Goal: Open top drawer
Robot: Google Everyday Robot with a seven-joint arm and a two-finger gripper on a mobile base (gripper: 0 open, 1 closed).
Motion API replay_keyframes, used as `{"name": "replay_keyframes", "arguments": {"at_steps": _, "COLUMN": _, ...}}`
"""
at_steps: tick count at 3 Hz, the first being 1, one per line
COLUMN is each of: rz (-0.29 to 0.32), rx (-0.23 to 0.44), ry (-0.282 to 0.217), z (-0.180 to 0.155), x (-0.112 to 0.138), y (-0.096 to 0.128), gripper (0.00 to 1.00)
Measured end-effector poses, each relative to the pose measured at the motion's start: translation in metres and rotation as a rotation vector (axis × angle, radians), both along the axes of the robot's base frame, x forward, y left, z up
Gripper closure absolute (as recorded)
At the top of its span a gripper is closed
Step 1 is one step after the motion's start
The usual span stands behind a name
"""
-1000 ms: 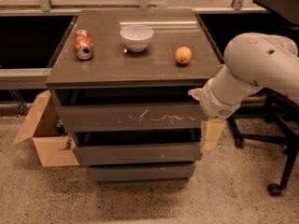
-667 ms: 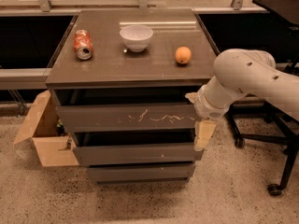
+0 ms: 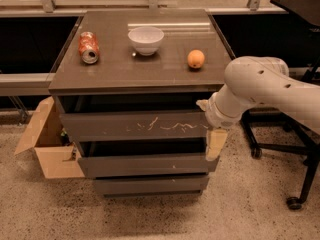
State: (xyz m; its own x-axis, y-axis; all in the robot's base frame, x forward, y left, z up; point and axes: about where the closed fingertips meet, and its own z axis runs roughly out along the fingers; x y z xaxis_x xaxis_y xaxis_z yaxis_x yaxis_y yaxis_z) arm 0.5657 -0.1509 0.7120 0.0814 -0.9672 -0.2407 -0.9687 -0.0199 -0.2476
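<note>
The top drawer (image 3: 132,126) is the tallest dark grey-brown front panel of the cabinet, with whitish scratch marks across its middle. A dark gap shows above it under the cabinet top. My gripper (image 3: 215,144) hangs from the white arm (image 3: 260,86) at the drawer's right end, its cream fingers pointing down beside the front's right edge, level with the gap below the top drawer.
On the cabinet top (image 3: 110,69) lie a crushed red can (image 3: 88,47), a white bowl (image 3: 145,39) and an orange (image 3: 196,59). Two shorter drawer fronts (image 3: 145,165) sit below. An open cardboard box (image 3: 47,146) stands at the left, an office chair base (image 3: 295,184) at the right.
My arm and gripper have moved left, closer to the cabinet's right edge. The drawers have not moved.
</note>
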Motion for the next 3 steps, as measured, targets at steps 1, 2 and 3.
{"name": "replay_keyframes", "arguments": {"at_steps": 1, "rz": 0.013, "rx": -0.004, "ry": -0.025, "z": -0.016, "x": 0.013, "y": 0.003, "gripper": 0.0}}
{"name": "replay_keyframes", "arguments": {"at_steps": 2, "rz": 0.024, "rx": 0.005, "ry": -0.045, "z": -0.025, "x": 0.025, "y": 0.006, "gripper": 0.0}}
{"name": "replay_keyframes", "arguments": {"at_steps": 3, "rz": 0.043, "rx": 0.021, "ry": -0.04, "z": -0.036, "x": 0.035, "y": 0.011, "gripper": 0.0}}
